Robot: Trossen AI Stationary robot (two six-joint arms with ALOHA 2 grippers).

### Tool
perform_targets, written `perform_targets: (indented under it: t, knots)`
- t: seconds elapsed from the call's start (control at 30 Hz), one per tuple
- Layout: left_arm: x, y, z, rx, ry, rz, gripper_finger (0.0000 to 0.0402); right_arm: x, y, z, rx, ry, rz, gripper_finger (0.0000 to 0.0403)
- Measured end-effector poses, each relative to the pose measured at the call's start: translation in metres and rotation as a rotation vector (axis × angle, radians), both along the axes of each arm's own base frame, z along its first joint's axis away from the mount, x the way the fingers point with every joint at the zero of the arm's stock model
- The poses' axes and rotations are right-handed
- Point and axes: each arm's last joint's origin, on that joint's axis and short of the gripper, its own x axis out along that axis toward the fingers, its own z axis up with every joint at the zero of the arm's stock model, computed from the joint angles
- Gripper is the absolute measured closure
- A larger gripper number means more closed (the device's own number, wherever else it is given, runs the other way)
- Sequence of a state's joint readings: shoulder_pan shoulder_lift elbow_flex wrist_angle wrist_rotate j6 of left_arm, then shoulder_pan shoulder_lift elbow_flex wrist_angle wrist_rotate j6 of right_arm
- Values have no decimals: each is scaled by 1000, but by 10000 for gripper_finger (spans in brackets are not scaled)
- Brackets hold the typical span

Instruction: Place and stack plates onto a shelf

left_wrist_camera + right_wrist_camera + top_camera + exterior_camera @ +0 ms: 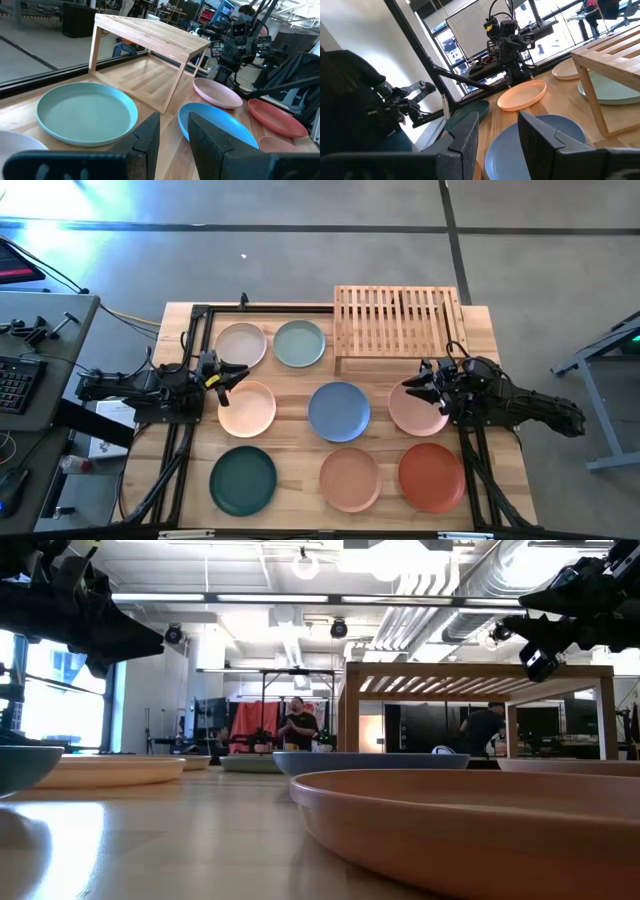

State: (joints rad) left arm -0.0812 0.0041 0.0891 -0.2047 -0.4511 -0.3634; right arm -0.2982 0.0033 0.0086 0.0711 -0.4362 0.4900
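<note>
The butcher-block table point(300, 430) carries everything. Seen from above, the bamboo shelf point(398, 320) sits at about one o'clock from the table's middle, its slatted top bare. Eight plates lie flat on the wood, none stacked: a pale pink plate point(241, 345) and a sage green plate point(299, 343) toward eleven and twelve, a peach plate point(247, 408) at nine, a blue plate point(339, 411) in the centre, a pink plate point(416, 408) at three, then a dark green plate point(243, 480), a terracotta plate point(350, 479) and a red-orange plate point(431, 476) along the six o'clock edge.

The low view shows what the overhead one does not: both grippers hang clear above the plates, and people stand in the room beyond.

The left gripper point(232, 374) hovers over the peach plate's upper rim, and its wrist view shows the fingers point(150, 135) parted on nothing. The right gripper point(421, 386) hovers at the pink plate's rim, its fingers point(468, 132) likewise spread and empty, though the overhead view alone leaves that unclear.
</note>
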Motion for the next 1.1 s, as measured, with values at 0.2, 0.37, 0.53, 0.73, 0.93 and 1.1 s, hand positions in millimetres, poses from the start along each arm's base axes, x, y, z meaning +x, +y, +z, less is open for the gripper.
perform_targets:
  t: [0.2, 0.37, 0.53, 0.73, 0.93, 1.1]
  knots:
    - [0, 0, 0, 0, 0, 0, 312, 0, 0, 0, 0, 0, -1, 281]
    - [0, 0, 0, -1, 0, 6, 312, 0, 0, 0, 0, 0, -1, 281]
    - [0, 0, 0, -23, -9, 8, 312, 0, 0, 0, 0, 0, -1, 281]
    - [0, 0, 0, -265, -104, 36, 312, 0, 0, 0, 0, 0, -2, 281]
    - [0, 0, 1, -340, -140, 45, 312, 0, 0, 0, 0, 0, -4, 281]
    - [0, 0, 2, -335, -153, 42, 312, 0, -1, 0, 2, 0, -29, 281]
